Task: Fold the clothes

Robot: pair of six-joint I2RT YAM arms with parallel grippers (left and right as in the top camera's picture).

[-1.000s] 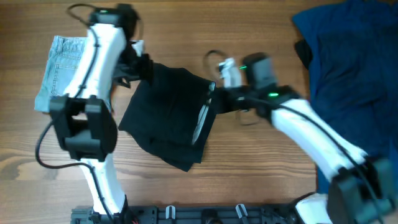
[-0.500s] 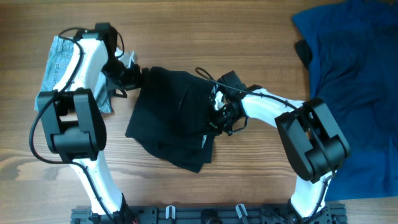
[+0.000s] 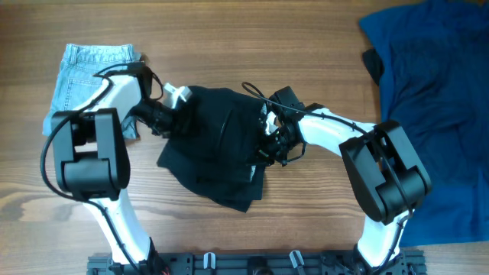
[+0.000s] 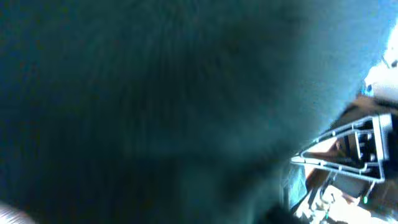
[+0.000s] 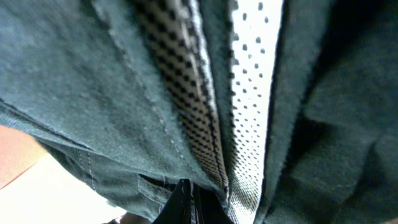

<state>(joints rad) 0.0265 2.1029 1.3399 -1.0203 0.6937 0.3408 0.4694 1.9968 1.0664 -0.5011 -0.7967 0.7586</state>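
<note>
Wooden surface (image 3: 306,46) seen from above, filling the view. Largest thing on it, a royal-blue garment (image 3: 435,99), spread loosely over the right side and running off the top and right edges. At the centre, black shorts (image 3: 218,145), rumpled and partly doubled over, well apart from the blue garment. At far left, light-blue denim shorts (image 3: 76,69), lying flat with a back pocket showing, partly covered by the left arm.

Left arm (image 3: 114,99), white and black, rising from the near edge, bent over the denim shorts, then reaching right. Left tool (image 3: 180,120) at the upper left edge of the black shorts, tips lost against the dark fabric; apart or together, cannot tell. Left wrist view filled with blurred dark fabric, close to the lens.

Right arm (image 3: 336,134), rising from the near edge right of centre, elbow folded, forearm stretching left, low over the surface. Right tool (image 3: 269,142) at the right edge of the black shorts, turned in toward them. In the right wrist view, tips (image 5: 185,200) pressed together on a fold of the shorts, with a white mesh lining (image 5: 249,93), dotted with small holes, running down toward them.
</note>
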